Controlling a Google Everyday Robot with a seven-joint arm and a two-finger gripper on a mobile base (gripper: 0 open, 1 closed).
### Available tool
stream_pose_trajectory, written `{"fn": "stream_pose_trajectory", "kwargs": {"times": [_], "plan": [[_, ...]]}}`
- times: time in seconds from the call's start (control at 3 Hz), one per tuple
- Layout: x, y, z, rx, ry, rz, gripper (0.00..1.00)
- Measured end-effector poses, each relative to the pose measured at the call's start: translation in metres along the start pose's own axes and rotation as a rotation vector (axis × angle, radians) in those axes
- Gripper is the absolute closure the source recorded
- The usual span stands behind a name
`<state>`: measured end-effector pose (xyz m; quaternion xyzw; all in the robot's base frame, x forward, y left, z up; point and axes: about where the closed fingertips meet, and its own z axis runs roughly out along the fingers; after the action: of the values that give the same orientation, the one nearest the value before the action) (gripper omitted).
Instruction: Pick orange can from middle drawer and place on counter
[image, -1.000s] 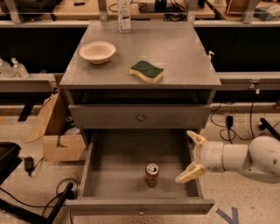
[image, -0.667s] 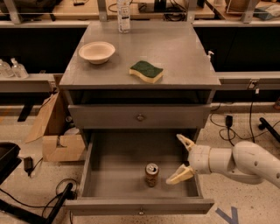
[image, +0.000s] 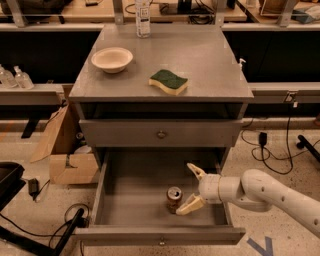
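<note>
The orange can (image: 174, 198) stands upright on the grey floor of the pulled-out middle drawer (image: 131, 200), near its front middle. My gripper (image: 192, 189) is inside the drawer just right of the can, open, with one cream finger behind the can and one (image: 189, 206) beside its lower right; neither clearly touches it. The white arm reaches in from the right. The counter (image: 205, 60) is the grey cabinet top above.
On the counter sit a cream bowl (image: 112, 59), a green and yellow sponge (image: 169, 81) and a clear plastic bottle (image: 143, 17) at the back. A cardboard box (image: 67, 150) stands left of the cabinet. Cables lie on the floor at both sides.
My gripper has moved left across the drawer, from near its right wall to right beside the can. The can has not moved.
</note>
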<state>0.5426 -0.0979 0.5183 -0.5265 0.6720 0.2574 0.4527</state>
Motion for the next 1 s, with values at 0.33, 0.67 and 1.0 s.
{"fn": "stream_pose_trajectory", "kwargs": {"times": [0.33,0.67,1.0], "plan": [[0.022,0.002,0.03,-0.028,-0.01,0.043,0.0],[0.042,0.01,0.054,-0.063,-0.019,0.087,0.0],[0.057,0.021,0.072,-0.095,-0.02,0.119,0.0]]}}
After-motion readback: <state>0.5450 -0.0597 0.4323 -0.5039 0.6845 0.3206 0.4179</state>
